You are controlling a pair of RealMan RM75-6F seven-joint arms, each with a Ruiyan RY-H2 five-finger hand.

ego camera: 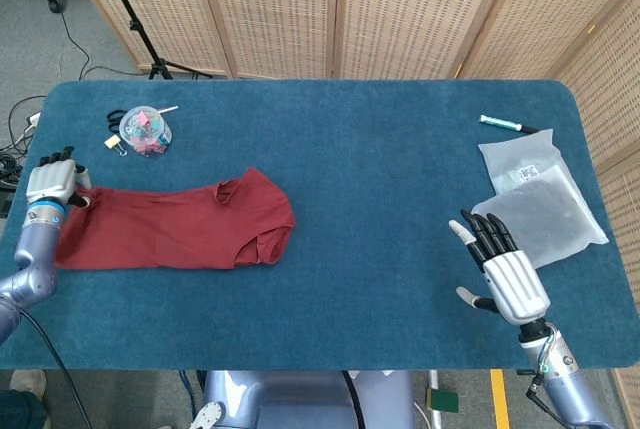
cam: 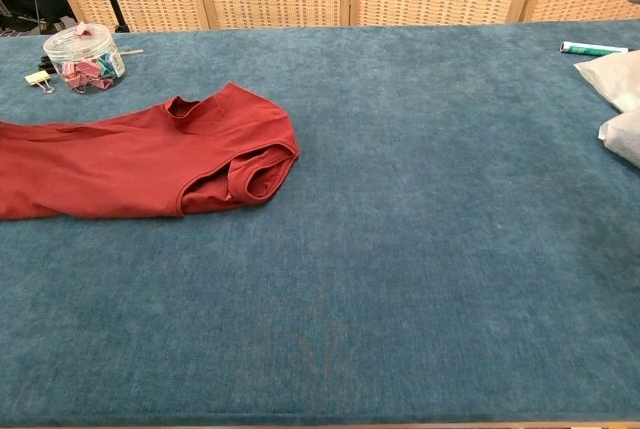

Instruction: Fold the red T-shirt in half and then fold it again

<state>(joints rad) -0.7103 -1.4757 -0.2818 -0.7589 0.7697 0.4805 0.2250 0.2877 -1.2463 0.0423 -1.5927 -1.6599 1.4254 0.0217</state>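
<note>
The red T-shirt [ego camera: 170, 229] lies flat in a long strip on the left of the blue table [ego camera: 380, 169], its collar and folded sleeve toward the middle. The chest view shows the same T-shirt [cam: 130, 164] running off the left edge. My left hand [ego camera: 55, 184] sits at the shirt's far left end and holds the hem corner there, fingers pointing away from me. My right hand [ego camera: 503, 274] hovers open above the table at the front right, fingers spread, far from the shirt. Only a fingertip of my right hand shows in the chest view.
A clear jar of clips [ego camera: 145, 132] stands behind the shirt, with loose clips and scissors [ego camera: 115, 139] beside it. Two plastic bags [ego camera: 540, 204] lie at the right, just beyond my right hand. A marker [ego camera: 508, 124] lies at the back right.
</note>
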